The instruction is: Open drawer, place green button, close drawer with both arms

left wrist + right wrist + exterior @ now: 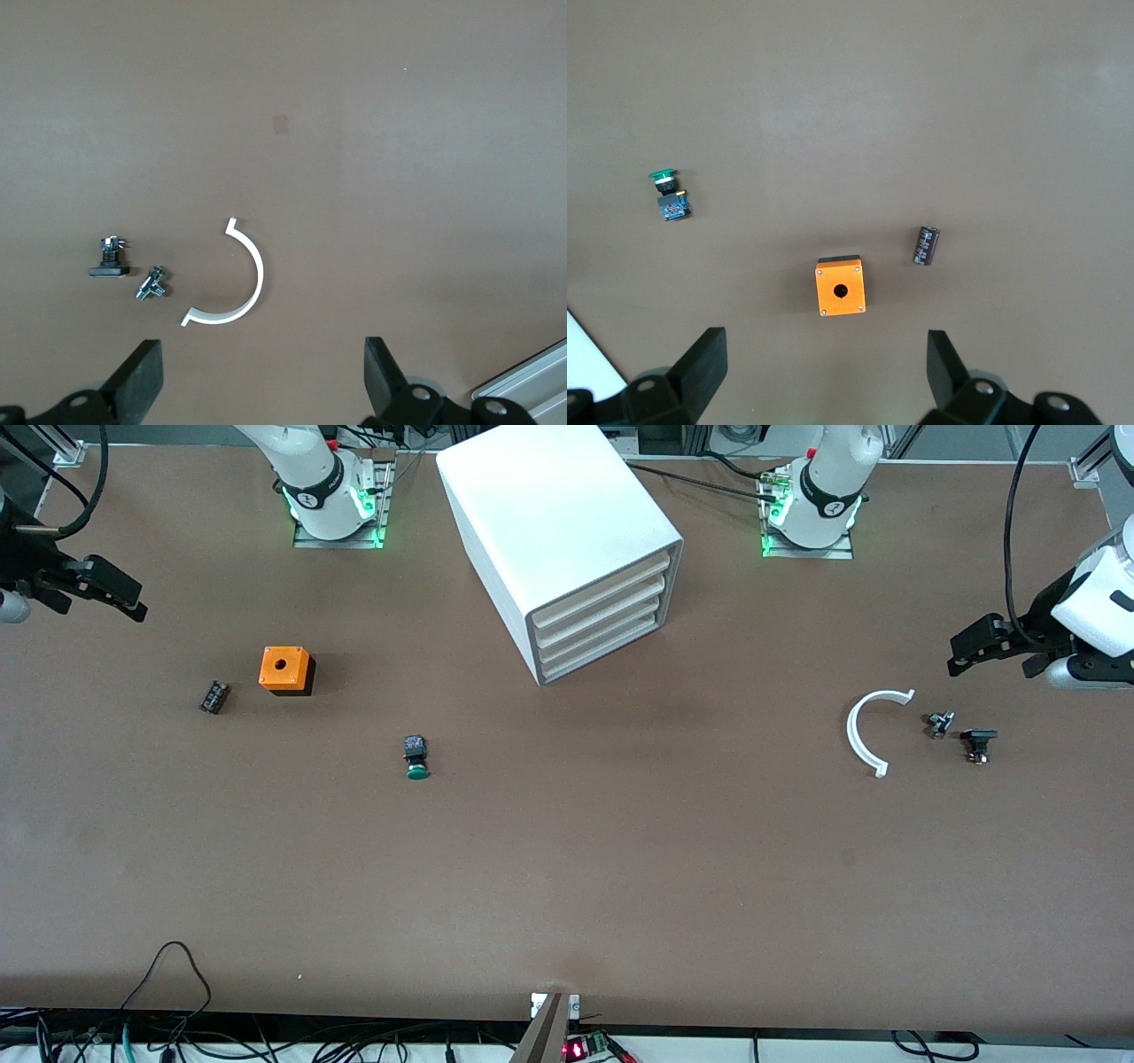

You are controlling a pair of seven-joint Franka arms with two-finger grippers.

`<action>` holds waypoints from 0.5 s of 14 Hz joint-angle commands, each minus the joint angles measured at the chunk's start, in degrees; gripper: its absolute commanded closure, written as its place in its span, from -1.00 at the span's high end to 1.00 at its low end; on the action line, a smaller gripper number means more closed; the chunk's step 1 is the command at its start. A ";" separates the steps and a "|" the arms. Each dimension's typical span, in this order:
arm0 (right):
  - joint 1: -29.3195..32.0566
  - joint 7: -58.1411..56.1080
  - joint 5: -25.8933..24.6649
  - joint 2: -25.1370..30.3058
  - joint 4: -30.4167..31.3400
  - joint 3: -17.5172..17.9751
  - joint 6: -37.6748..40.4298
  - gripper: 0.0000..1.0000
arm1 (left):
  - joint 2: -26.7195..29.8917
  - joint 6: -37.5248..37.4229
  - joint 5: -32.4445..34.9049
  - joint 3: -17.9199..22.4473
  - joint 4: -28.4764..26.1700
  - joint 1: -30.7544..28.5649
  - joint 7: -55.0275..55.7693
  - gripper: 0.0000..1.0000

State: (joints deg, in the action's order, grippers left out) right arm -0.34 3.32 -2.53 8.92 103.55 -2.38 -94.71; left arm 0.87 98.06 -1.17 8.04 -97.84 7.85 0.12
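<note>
The white cabinet (567, 540) stands at the middle of the table between the two bases, with all four drawers pushed in; the drawer (607, 645) is a lower one. The button (416, 757), black with a green cap, lies on its side on the table, nearer to the front camera than the cabinet; the right wrist view shows the button (671, 195) too. My right gripper (133, 602) hangs open and empty over the right arm's end of the table; the right gripper (824, 363) has bare table between its fingers. My left gripper (961, 654) hangs open and empty over the left arm's end, as the left gripper (263, 376) shows.
An orange box with a hole (285, 669) and a small black cylinder (213, 696) lie toward the right arm's end. A white curved strip (864, 731) and two small black parts (939, 724) (978, 742) lie toward the left arm's end. Cables hang at the table's front edge.
</note>
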 commanded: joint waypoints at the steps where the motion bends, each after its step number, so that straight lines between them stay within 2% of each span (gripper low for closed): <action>1: -0.09 -0.15 0.51 0.84 0.16 0.10 0.23 1.00 | -0.53 -2.08 -0.76 0.04 1.77 0.05 -1.35 1.00; 7: -0.18 -1.29 0.34 0.05 -1.07 0.19 0.23 1.00 | -1.31 -2.52 -0.85 0.04 3.00 0.14 -1.44 1.00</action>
State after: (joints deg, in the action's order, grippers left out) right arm -0.36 3.12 -2.53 8.92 103.06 -2.29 -94.79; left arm 0.74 97.49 -1.17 7.96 -97.15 7.91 -0.05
